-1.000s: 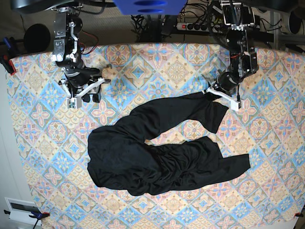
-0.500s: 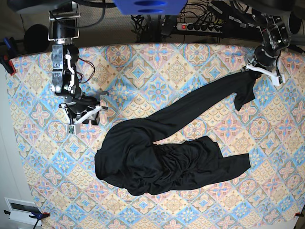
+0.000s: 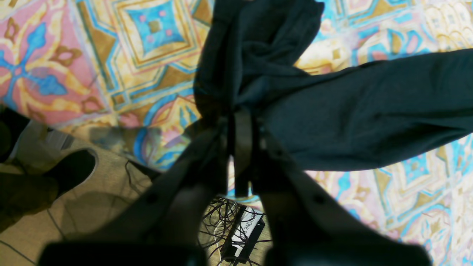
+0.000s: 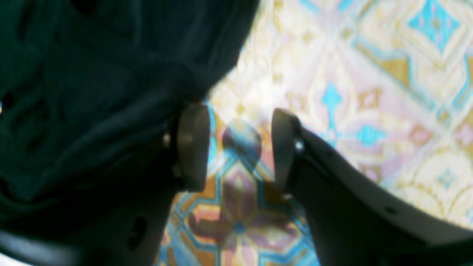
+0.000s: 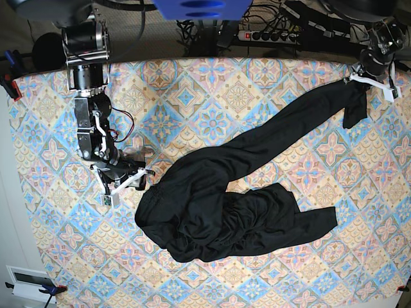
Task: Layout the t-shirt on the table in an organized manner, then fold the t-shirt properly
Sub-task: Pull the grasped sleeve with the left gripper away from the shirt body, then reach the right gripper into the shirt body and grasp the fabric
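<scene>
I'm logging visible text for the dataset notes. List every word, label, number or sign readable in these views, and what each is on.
Only one text shows:
White label on a black box among cables on the floor, left wrist view: printed letters, too blurred and cut off to read.
The t-shirt carries no print.
The table cloth bears only pattern.

base: overhead, whole table | wrists: close, looking down | shared: t-shirt

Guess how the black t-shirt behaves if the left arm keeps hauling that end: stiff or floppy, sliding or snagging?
Likely floppy: the t-shirt trails from the left gripper as a thin band while the rest lies bunched. Probably light, dragging readily over the table. Wrinkles suggest it will bunch, not push flat.
</scene>
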Available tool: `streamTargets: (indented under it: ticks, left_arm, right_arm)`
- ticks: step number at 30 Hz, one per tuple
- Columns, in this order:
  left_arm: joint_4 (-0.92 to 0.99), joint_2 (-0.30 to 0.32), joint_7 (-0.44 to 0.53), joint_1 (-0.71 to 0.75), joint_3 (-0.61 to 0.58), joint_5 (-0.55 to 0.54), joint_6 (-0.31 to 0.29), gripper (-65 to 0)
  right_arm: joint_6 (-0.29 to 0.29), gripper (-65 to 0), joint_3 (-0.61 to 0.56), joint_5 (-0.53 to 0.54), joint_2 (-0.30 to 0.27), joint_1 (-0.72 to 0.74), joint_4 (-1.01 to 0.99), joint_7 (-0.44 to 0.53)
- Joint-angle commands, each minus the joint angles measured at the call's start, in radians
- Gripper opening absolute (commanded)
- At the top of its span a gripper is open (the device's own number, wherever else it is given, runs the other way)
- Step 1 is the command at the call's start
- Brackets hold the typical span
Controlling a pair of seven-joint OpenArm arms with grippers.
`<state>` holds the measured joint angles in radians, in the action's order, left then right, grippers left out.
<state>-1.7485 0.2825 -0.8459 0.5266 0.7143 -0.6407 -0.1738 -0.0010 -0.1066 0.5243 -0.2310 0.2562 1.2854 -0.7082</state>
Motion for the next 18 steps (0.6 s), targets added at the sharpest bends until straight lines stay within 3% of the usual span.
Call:
streamTargets:
  ticks: [1,12,18]
  left_arm:
    - [-0.011,0.013,0.014,0.007,0.009,-0.009,-0.002,-65.0]
    - [-0.011,0.001,0.014,0.000,0.006,-0.009,-0.002,-65.0]
    - [-0.012,-0.009,0.014,-0.001,0.003,-0.008,-0.002,-65.0]
  right_arm:
    - [0.008,-37.5,-0.009,0.007,-0.006,0.030,0.010,0.015]
    - [0.008,-37.4,-0.127,0.006,0.005,0.137,-0.042,0.025]
    - [0.008,-37.4,-0.199,0.006,0.055,0.202,-0.126,0.028]
